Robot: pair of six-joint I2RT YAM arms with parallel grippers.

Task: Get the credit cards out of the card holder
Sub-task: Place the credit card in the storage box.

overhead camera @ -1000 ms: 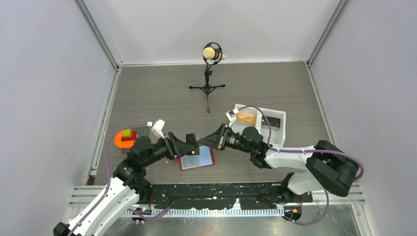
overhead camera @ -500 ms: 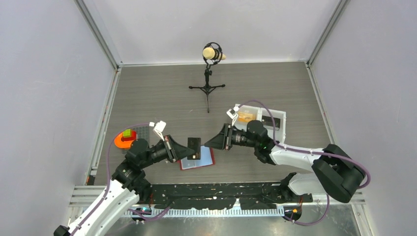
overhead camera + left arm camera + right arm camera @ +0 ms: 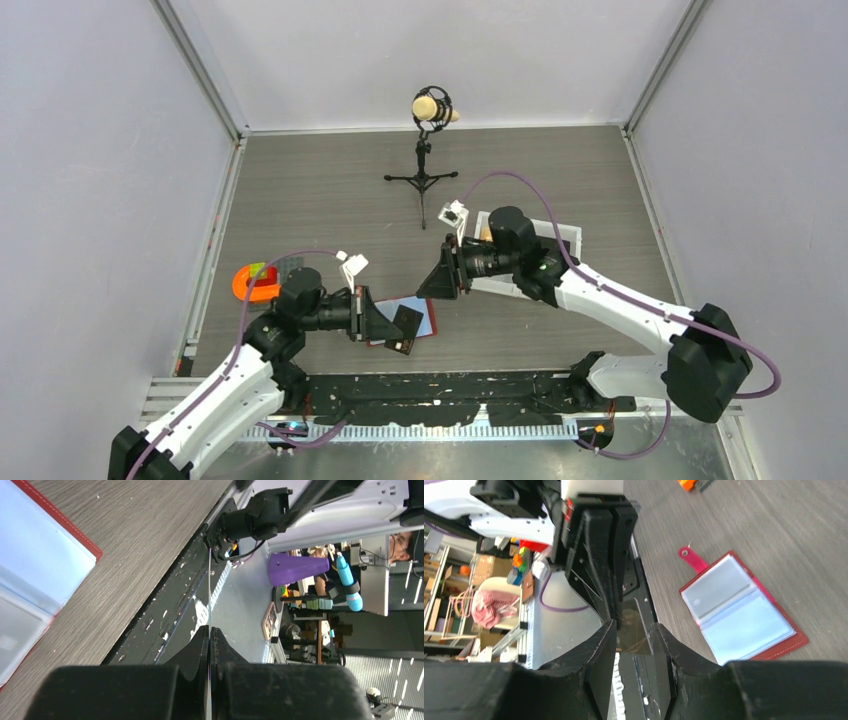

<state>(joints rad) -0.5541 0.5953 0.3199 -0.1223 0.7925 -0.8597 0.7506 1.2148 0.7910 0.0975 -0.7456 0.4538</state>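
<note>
The red card holder (image 3: 418,312) lies open on the table, its pale blue pockets up, also visible in the left wrist view (image 3: 35,575) and the right wrist view (image 3: 744,615). My left gripper (image 3: 393,326) is shut on a dark grey credit card (image 3: 407,331), held well above the holder's near edge. The left wrist view shows that card edge-on (image 3: 209,590), pinched between the left gripper's jaws (image 3: 210,629). My right gripper (image 3: 440,281) hovers open and empty a little beyond the holder; its jaws (image 3: 631,630) frame the dark card (image 3: 634,614) farther off.
A white tray (image 3: 563,240) sits behind the right arm, partly hidden. An orange disc (image 3: 252,285) with small blocks is at the left. A microphone on a tripod (image 3: 426,150) stands at the back. The black base rail (image 3: 450,390) runs along the near edge.
The right gripper let go of the dark card and stayed close by. The left gripper closed on the card and carried it down toward the near edge.
</note>
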